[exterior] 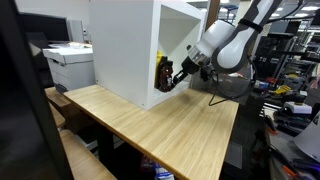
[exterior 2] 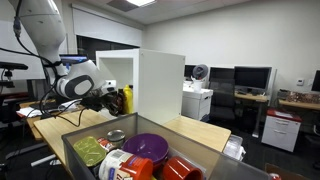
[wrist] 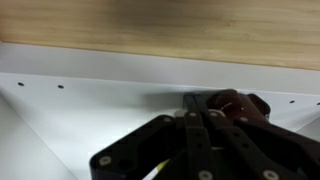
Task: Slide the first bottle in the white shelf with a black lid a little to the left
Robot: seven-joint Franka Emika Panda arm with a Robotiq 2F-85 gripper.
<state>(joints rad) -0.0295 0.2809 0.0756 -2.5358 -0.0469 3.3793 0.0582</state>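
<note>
The white shelf (exterior: pixel 125 45) stands on the wooden table with its open face toward the arm; it also shows in an exterior view (exterior 2: pixel 158 85). Inside its opening stands the small dark reddish-brown first bottle (exterior: pixel 163 74), with a yellow-part bottle beside it (exterior 2: pixel 125 98). My gripper (exterior: pixel 178 77) reaches into the opening at the bottles. In the wrist view the two fingers (wrist: pixel 190 101) lie pressed together and hold nothing. The first bottle (wrist: pixel 236 104) sits right beside their tips, on the white shelf floor (wrist: pixel 90 115). Its black lid cannot be made out.
The wooden table (exterior: pixel 170 130) extends in front of the shelf. A grey bin (exterior 2: pixel 150 155) holding bowls and packets sits in the foreground. A stack of white storage boxes (exterior: pixel 68 62) stands beyond the table, with desks and monitors (exterior 2: pixel 250 78) in the background.
</note>
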